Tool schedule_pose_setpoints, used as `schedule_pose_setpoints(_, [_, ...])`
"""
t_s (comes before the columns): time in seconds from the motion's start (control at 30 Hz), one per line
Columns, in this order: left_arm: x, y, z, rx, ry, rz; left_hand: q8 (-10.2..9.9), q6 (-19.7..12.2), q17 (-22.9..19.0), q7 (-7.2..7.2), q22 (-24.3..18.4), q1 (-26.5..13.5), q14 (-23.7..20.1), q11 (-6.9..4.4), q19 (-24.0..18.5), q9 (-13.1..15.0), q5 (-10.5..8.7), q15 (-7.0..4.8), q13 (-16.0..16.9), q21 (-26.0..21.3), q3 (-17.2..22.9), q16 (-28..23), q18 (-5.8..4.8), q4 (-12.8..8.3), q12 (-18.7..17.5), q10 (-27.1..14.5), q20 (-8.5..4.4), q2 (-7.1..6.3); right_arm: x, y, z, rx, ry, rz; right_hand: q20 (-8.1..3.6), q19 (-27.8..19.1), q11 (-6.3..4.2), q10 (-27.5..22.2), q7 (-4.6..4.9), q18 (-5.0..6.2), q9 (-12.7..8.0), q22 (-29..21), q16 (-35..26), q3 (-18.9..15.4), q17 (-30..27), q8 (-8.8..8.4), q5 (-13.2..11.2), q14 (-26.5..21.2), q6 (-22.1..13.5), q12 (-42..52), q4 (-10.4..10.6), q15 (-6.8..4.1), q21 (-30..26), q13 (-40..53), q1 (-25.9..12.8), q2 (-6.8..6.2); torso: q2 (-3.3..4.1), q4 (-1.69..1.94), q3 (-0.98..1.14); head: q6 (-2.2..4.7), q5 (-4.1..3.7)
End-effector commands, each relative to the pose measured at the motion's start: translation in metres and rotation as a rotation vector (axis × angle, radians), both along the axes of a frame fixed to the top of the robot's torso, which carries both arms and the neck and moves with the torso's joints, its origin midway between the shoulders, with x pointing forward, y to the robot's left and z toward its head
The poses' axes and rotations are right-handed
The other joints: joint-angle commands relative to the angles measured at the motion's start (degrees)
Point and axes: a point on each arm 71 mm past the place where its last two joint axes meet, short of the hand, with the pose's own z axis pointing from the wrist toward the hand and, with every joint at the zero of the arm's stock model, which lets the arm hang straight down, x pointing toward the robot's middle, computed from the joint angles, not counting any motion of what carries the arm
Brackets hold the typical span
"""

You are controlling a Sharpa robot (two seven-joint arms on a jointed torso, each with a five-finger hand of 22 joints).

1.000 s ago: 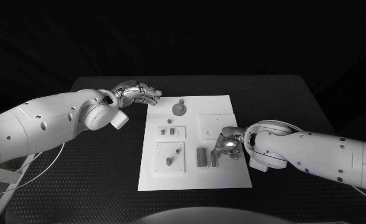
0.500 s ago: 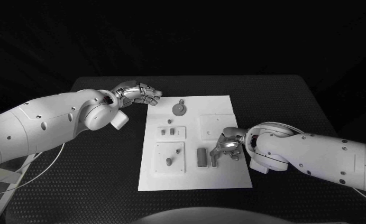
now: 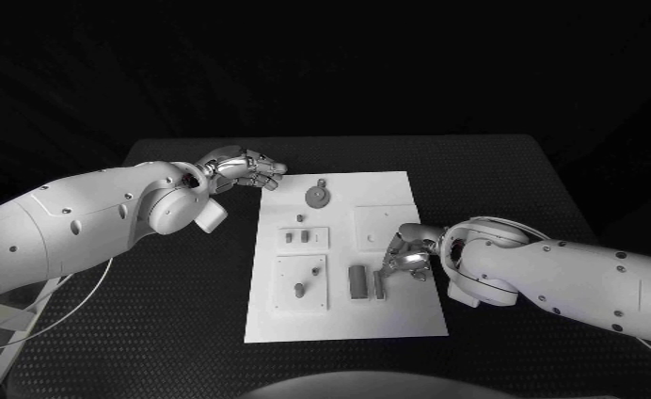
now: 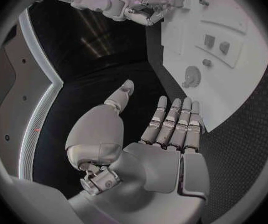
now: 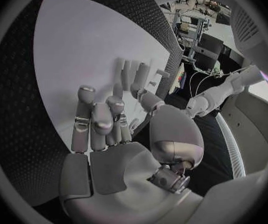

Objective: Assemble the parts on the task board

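Left hand: my left hand (image 3: 245, 169) hovers over the black table (image 3: 163, 258) just off the far left corner of the task board (image 3: 407, 314); in the left wrist view its fingers (image 4: 171, 124) lie straight and side by side, thumb apart, and it holds nothing.

Round part: a disc-shaped part (image 3: 318, 194) with a short stem lies near the board's far edge; the stem points toward that far edge.

Left plates: one raised square plate and one raised oblong plate sit along the board's left half, the nearer plate (image 3: 301, 282) carrying small parts I cannot make out.

Bar parts: two dark bar parts (image 3: 358, 280) lie side by side near the middle of the board, just right of the nearer plate. Their long axes run from the near edge toward the far edge, roughly parallel to the board's long sides.

Right hand: my right hand (image 3: 407, 258) is down at the bars from the board's right side, its fingertips (image 5: 87, 92) at or on the right-hand bar. Whether it grips the bar or merely touches it, I cannot tell.

Step in hand: I judge this is picking up the right-hand bar.

How to do it well: I would pinch across the bar's short width, keep the neighbouring bar undisturbed, and lift straight so the long axis stays aligned for seating.
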Motion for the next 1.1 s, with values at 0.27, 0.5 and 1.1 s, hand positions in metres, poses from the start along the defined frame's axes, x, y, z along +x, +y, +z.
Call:
schedule_pose_setpoints(0.27, [-0.0004,-0.0032,0.0009,-0.007,-0.005,-0.018,0.2,-0.2,0.1,3.27,-0.1,-0.1,-0.3,0.17,-0.1,-0.1,-0.18,0.22,-0.1,-0.1,0.0,-0.4,-0.43,-0.2,-0.3,-0.2,-0.03,0.02,0.0013,0.0096,0.01,0.042,-0.149,0.131,0.0,-0.1,0.75,-0.3,1.16,0.44,-0.2,1.2,0.1,-0.4,-0.1,-0.89,-0.2,0.1,-2.6,0.1,-1.1,0.26,-0.2,0.2,6.5,-0.23,0.0,-0.02,0.01,0.18,0.05])
schedule_pose_setpoints(0.5, [-0.0005,-0.0025,0.0009,-0.006,-0.005,-0.016,0.2,-0.2,0.1,3.29,-0.1,-0.1,-0.3,0.17,-0.1,-0.1,-0.18,0.22,-0.1,-0.1,0.0,-0.4,-0.43,-0.2,-0.3,-0.2,-0.03,0.05,0.0005,0.0131,0.0107,0.02,-0.185,0.201,0.23,-0.5,1.47,-0.6,1.92,0.44,-0.6,1.2,0.0,-1.0,-0.1,-1.77,-0.1,0.0,-4.3,0.2,-1.1,0.95,-0.3,0.3,9.7,0.05,0.01,0.01,-0.01,0.15,-0.11])
schedule_pose_setpoints(1.1, [-0.0007,-0.0022,0.0008,-0.006,-0.003,-0.017,0.3,-0.2,0.1,3.37,-0.1,-0.1,-0.3,0.16,-0.1,-0.1,-0.19,0.22,-0.1,-0.1,0.0,-0.4,-0.43,-0.2,-0.2,-0.2,-0.02,0.1,0.0035,0.0167,0.0092,0.0,-0.204,0.223,0.4,-0.6,1.87,-0.8,2.33,0.44,-1.0,1.2,0.0,-1.1,-0.1,-2.26,-0.1,0.0,-5.1,0.2,-1.1,1.36,-0.3,0.3,10.9,0.98,0.04,0.08,0.0,0.1,-0.08])
